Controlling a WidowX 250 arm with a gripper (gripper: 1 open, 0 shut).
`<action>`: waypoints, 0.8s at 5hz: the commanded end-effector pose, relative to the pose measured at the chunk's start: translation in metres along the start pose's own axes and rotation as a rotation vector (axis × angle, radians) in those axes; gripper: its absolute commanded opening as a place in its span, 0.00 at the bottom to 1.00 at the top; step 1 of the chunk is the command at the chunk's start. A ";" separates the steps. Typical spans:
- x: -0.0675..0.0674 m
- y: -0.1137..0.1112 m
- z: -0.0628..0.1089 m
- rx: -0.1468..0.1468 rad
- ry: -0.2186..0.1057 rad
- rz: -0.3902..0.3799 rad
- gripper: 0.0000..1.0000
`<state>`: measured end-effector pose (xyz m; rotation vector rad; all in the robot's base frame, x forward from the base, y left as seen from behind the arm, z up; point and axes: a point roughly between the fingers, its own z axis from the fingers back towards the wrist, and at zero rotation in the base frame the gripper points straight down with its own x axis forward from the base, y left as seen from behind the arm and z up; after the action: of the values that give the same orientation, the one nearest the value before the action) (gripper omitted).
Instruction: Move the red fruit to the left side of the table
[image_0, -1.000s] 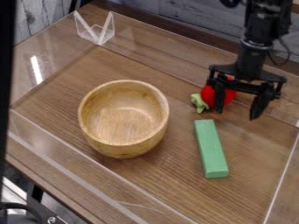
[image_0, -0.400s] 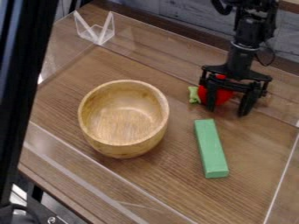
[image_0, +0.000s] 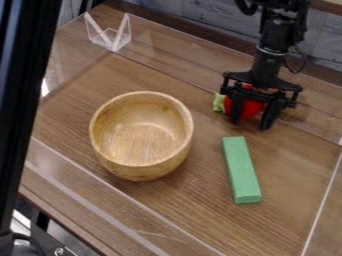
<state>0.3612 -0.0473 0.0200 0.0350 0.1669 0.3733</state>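
Camera view: the wooden bowl (image_0: 140, 137) holds nothing; whether the pincer (image_0: 251, 105) grips the strawberry (image_0: 242, 102), I cannot tell.

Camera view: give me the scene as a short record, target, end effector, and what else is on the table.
target: strawberry, red, leafy end toward the bowl side
end effector: at the strawberry, fingers around it; firm grip cannot be told
bowl: wooden, nothing seen inside
block: green, flat, nearer the camera than the strawberry
task: strawberry not yet at left side
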 end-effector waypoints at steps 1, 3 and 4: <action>-0.006 -0.013 0.015 -0.019 -0.058 -0.087 1.00; -0.020 -0.023 0.012 -0.015 -0.058 -0.117 1.00; -0.021 -0.015 0.018 -0.008 -0.058 -0.153 1.00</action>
<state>0.3448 -0.0693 0.0204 0.0389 0.1618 0.2228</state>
